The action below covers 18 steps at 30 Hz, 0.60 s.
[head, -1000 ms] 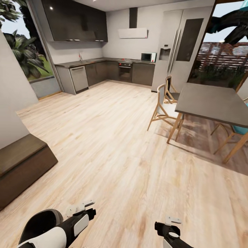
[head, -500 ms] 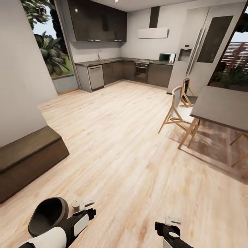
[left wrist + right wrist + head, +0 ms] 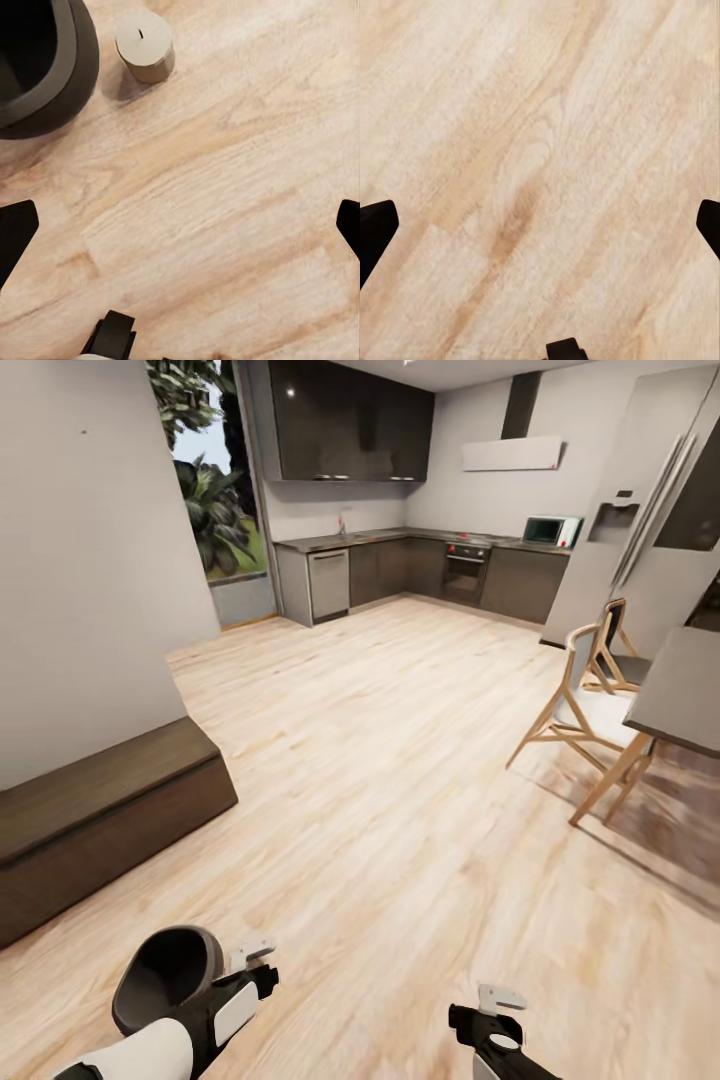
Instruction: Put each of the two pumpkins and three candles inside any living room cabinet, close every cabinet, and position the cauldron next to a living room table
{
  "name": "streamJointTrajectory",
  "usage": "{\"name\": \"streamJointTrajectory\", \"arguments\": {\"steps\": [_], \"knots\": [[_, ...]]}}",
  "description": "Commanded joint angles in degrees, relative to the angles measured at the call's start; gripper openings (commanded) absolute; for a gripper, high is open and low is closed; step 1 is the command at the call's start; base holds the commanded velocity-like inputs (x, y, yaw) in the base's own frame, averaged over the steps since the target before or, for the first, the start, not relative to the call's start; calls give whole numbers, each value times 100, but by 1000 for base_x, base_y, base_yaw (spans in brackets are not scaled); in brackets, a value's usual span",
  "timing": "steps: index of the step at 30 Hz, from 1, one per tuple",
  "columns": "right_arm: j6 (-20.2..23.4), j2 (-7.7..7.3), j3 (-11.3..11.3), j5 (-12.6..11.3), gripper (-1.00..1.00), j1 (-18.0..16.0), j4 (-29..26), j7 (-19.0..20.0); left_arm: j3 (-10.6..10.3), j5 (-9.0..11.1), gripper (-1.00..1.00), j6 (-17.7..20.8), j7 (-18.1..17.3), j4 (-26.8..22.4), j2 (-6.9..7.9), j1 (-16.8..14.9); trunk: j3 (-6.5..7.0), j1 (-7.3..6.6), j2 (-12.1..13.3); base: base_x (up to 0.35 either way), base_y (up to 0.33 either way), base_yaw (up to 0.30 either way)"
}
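Head view, far left: cabinet (image 3: 100, 830), long low dark-brown unit against the wall, fronts shut as far as I can see from this angle.
Near left: cauldron (image 3: 168, 978), black, upright on the floor (image 3: 400, 830), just beside my left arm.
Left wrist view: candle (image 3: 145, 45) stands upright just beside the cauldron (image 3: 41, 67), apart from it, on bare boards.
Left gripper (image 3: 250, 958): fingers spread wide, holding nothing.
Centre: open wood floor running to the kitchen units (image 3: 420, 565) at the back.
Right gripper (image 3: 497, 1000): fingers spread wide, nothing between them; boards below.
Far right: dining table (image 3: 685, 695) with wooden chairs (image 3: 585, 705) at its near edge.
Pumpkins: I cannot place them from here.
Risk, my read: the cauldron sits close to my arm and base; a careless turn could knock it into the candle and send that rolling.
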Motion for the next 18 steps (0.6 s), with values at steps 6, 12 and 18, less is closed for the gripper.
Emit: {"name": "streamJointTrajectory", "arguments": {"steps": [6,12,18], "knots": [[-24,-2,48,-61,100,-3,0,-25,-43,23,100,24,39,-10,2,-2,-5,3,-2,317,-23,294],[-25,-2,48,-61,100,-3,0,-25,-43,23,100,24,39,-10,2,-2,-5,3,-2,314,-124,294],[-25,-2,48,-61,100,-3,0,-25,-43,23,100,24,39,-10,2,-2,-5,3,-2,276,-219,286]]}}
